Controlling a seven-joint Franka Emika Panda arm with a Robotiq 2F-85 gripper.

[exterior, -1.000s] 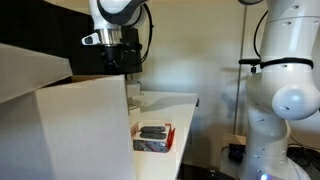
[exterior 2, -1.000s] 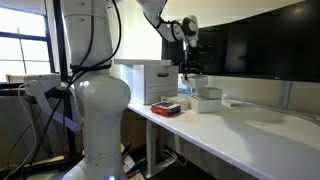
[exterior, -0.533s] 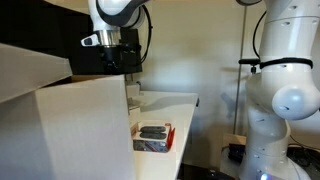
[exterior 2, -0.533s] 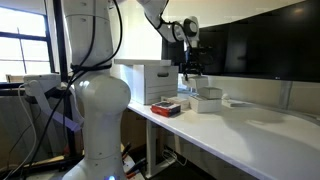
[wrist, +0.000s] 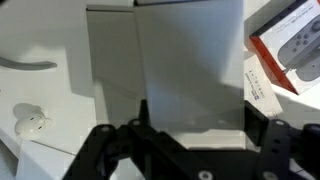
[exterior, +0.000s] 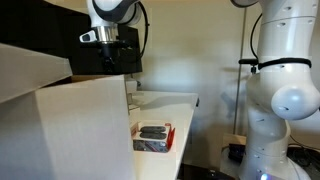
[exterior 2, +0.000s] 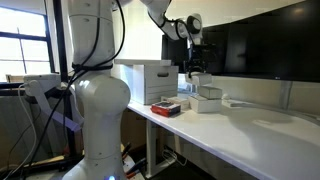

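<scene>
1. The white box [wrist: 185,60] is held above the desk [wrist: 40,40] in the gripper [wrist: 193,125]. In the wrist view its flat grey-white top fills the middle of the picture, with a darker band of shadow across the near end.
2. The gripper's jaws stand apart, one dark finger at each side of the box top. In an exterior view the gripper [exterior 2: 193,80] holds the white box [exterior 2: 208,98] above other boxes.
3. Just beside the box lies a red-edged box [wrist: 290,50] printed with a dark controller. It shows in both exterior views [exterior 2: 167,106] [exterior: 153,135], near the desk's front edge.
4. On the other side of the white box, the wrist view shows a curved grey object on the desk and a small white object [wrist: 30,120], too blurred to name.
5. A large white carton [exterior 2: 148,80] stands on the desk behind the red-edged box.
6. Dark screens [exterior 2: 260,50] run along the back of the desk [exterior 2: 250,125].
7. The white robot arm [exterior 2: 95,100] rises beside the desk's end.
</scene>
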